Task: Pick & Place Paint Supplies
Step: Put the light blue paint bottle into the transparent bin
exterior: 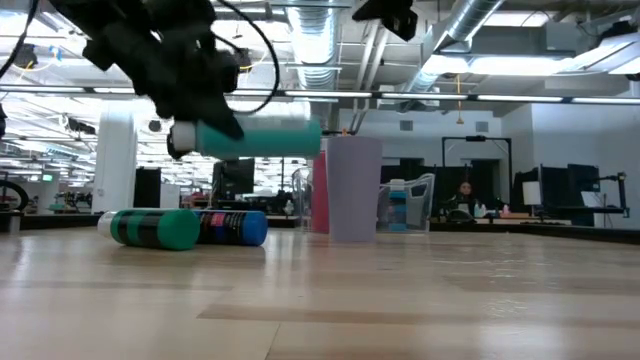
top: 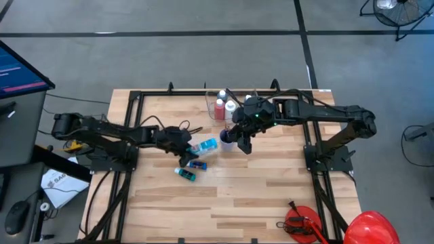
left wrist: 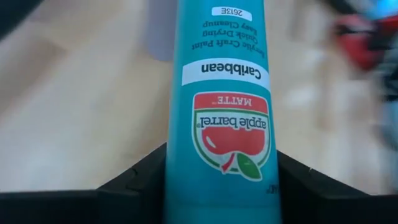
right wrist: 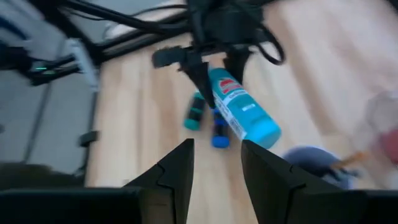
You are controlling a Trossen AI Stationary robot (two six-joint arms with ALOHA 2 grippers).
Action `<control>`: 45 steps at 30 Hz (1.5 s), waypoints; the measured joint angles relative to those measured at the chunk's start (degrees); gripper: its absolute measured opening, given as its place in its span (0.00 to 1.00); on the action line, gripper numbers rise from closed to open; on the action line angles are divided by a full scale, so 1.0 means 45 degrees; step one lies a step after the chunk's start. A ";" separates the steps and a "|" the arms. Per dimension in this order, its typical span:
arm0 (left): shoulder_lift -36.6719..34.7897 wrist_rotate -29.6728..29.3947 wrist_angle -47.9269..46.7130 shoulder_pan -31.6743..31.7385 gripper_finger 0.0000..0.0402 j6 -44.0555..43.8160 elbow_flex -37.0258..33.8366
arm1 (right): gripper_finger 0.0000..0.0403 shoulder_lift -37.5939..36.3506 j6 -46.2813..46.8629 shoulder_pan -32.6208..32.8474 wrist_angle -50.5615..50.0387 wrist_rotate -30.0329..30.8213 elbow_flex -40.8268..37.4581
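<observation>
Paint bottle (exterior: 262, 138), teal, hangs above the bench (top: 237, 196), pinched near its cap by the left hand (left wrist: 221, 186), left of the purple cup (exterior: 353, 190). Such an end grip could let it droop or slip. The right hand (right wrist: 217, 165), narrowly parted and empty, hovers over the cup.

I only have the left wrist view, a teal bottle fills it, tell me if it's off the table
Observer: Yes. In the low view the teal bottle hangs level above the wood, clamped near its cap end by the left gripper.
Operator: What's underneath it?
Observer: Two small bottles lie on the table there, a green one and a blue one, side by side.
Operator: Where's the right arm?
Observer: The high view shows the right gripper just beside the small cup, fingers apart, nothing between them.
Operator: Anything in the tub yet?
Observer: A red bottle stands in the clear tub.
</observation>
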 joint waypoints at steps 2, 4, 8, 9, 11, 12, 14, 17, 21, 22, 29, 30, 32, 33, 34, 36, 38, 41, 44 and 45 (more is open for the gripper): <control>-0.0372 0.1117 0.0049 -0.0014 0.49 -0.0493 0.0000 | 0.31 0.0000 -0.0089 0.0003 0.0296 -0.0794 0.0000; -0.0682 0.1848 0.0021 -0.0124 0.50 -0.0992 0.0000 | 0.31 0.0000 -0.0197 0.0019 0.0643 -0.1785 0.0000; -0.1147 0.2029 0.0040 -0.0534 0.49 -0.1422 0.0128 | 0.31 0.0322 -0.0139 0.0024 0.1162 -0.3233 -0.0003; -0.1161 0.2030 0.0053 -0.0634 0.49 -0.1467 0.0239 | 0.31 0.0423 -0.0017 0.0024 0.1228 -0.3360 -0.0005; -0.1187 0.2035 0.0065 -0.0800 0.48 -0.1619 0.0499 | 0.33 0.0708 0.0197 0.0020 0.1364 -0.3436 0.0000; -0.1169 0.2032 0.0105 -0.0864 0.48 -0.1627 0.0641 | 0.34 0.0877 0.0208 0.0024 0.1351 -0.3544 0.0000; -0.1064 0.1991 0.0164 -0.0969 0.49 -0.1627 0.0906 | 0.38 0.1208 0.0411 0.0085 0.1380 -0.3667 -0.0005; -0.0862 0.1960 0.0179 -0.1019 0.50 -0.1623 0.1199 | 0.47 0.1665 0.0562 0.0255 0.1748 -0.3956 0.0000; -0.0656 0.1979 0.0190 -0.1020 0.48 -0.1627 0.1387 | 0.61 0.2191 0.0398 0.0609 0.1757 -0.4008 0.0268; -0.0581 0.2006 0.0227 -0.1034 0.48 -0.1624 0.1444 | 0.63 0.2344 0.0279 0.0693 0.1779 -0.4037 0.0449; -0.0386 0.2300 0.0485 -0.1352 0.49 -0.1694 0.1636 | 0.71 0.3761 -0.0160 0.1016 0.1330 -0.4274 0.1816; -0.0355 0.2291 0.0451 -0.1395 0.49 -0.1784 0.1648 | 0.71 0.3921 -0.0229 0.1015 0.0958 -0.4332 0.2056; -0.0346 0.2272 0.0334 -0.1534 0.48 -0.1844 0.1642 | 0.71 0.4263 -0.0335 0.1001 0.0250 -0.4382 0.2551; -0.0346 0.2211 0.0329 -0.1603 0.48 -0.1859 0.1642 | 0.71 0.4419 -0.0410 0.1005 -0.0019 -0.4424 0.2826; -0.0331 0.2181 0.0338 -0.1644 0.48 -0.1887 0.1642 | 0.71 0.4519 -0.0526 0.1005 -0.0330 -0.4426 0.3075; -0.0182 0.2238 0.0497 -0.1670 0.48 -0.1941 0.1642 | 0.71 0.4652 -0.0818 0.1013 -0.0830 -0.4359 0.3558; -0.0106 0.2322 0.0361 -0.1695 0.49 -0.1974 0.1642 | 0.71 0.4669 -0.1014 0.0962 -0.1085 -0.4167 0.3979; 0.0148 0.2332 0.0277 -0.1784 0.48 -0.2002 0.1641 | 0.71 0.4648 -0.1224 0.0819 -0.1347 -0.3817 0.4448; 0.0343 0.2332 0.0398 -0.1899 0.48 -0.2078 0.1637 | 0.71 0.4643 -0.1314 0.0575 -0.1921 -0.3233 0.4642; 0.0348 0.2332 0.0336 -0.1952 0.48 -0.2093 0.1637 | 0.71 0.4643 -0.1420 0.0487 -0.2143 -0.3132 0.4643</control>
